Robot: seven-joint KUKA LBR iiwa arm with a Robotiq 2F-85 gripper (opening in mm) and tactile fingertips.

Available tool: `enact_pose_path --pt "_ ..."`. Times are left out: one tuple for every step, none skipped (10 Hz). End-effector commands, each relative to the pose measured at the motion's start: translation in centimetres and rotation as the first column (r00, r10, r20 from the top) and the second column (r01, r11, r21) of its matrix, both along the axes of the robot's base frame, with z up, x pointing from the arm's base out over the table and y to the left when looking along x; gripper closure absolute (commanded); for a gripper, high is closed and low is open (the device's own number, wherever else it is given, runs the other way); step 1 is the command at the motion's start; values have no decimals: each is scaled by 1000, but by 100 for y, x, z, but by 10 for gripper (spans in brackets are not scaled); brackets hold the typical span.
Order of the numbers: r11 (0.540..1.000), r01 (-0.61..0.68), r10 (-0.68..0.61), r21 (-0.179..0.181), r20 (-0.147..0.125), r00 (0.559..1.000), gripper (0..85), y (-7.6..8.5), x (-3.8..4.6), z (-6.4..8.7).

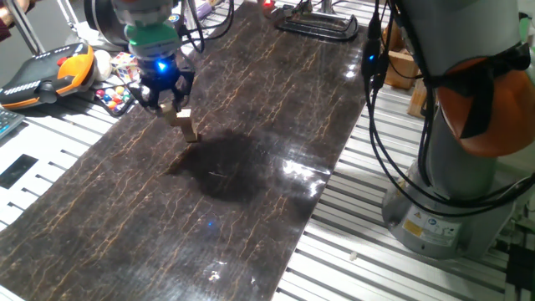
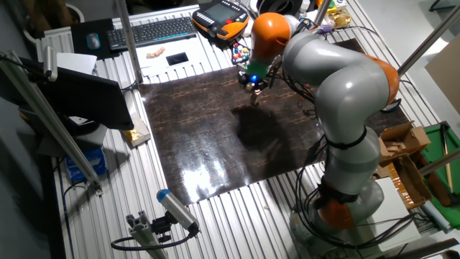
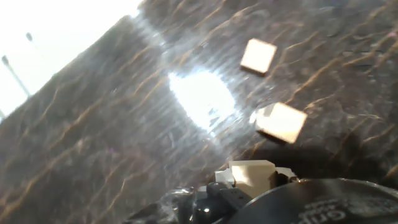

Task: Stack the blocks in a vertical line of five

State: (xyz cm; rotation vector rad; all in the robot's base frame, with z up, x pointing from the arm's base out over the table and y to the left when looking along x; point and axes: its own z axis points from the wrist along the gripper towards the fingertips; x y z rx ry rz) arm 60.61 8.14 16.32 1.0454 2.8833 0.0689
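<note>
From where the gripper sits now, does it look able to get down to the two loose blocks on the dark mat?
Probably yes. The gripper hovers well above the mat, and in the hand view both loose blocks are bare with nothing over them. It seems to hold a block already, so it would need to release that first.

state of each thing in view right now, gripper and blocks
gripper: above the dark mat, shut on a block
held block: between the fingers, off the mat
far block: flat on the mat, alone
near block: top of a tall upright piece, apart from the far one
dark mat: flat, glare patches
</note>
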Motion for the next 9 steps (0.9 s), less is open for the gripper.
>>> enact_pose_path --pt "999 48 -48 4 -2 999 843 -43 10 -15" --pt "997 77 -77 6 -5 997 843 -83 20 -32" --pt "995 103 -103 9 -4 995 843 -126 18 -48" --pt "989 146 -146 9 -3 989 843 -172 15 -64" --pt "985 173 -173 12 -2 985 843 -205 12 -78" --pt "982 189 -189 9 1 982 843 -233 11 -84" --pt "980 200 -200 -3 4 980 843 -262 15 -81" --pt "977 212 -212 -19 7 977 843 -293 17 -75" --pt "970 239 -238 -36 15 971 843 -326 19 -77"
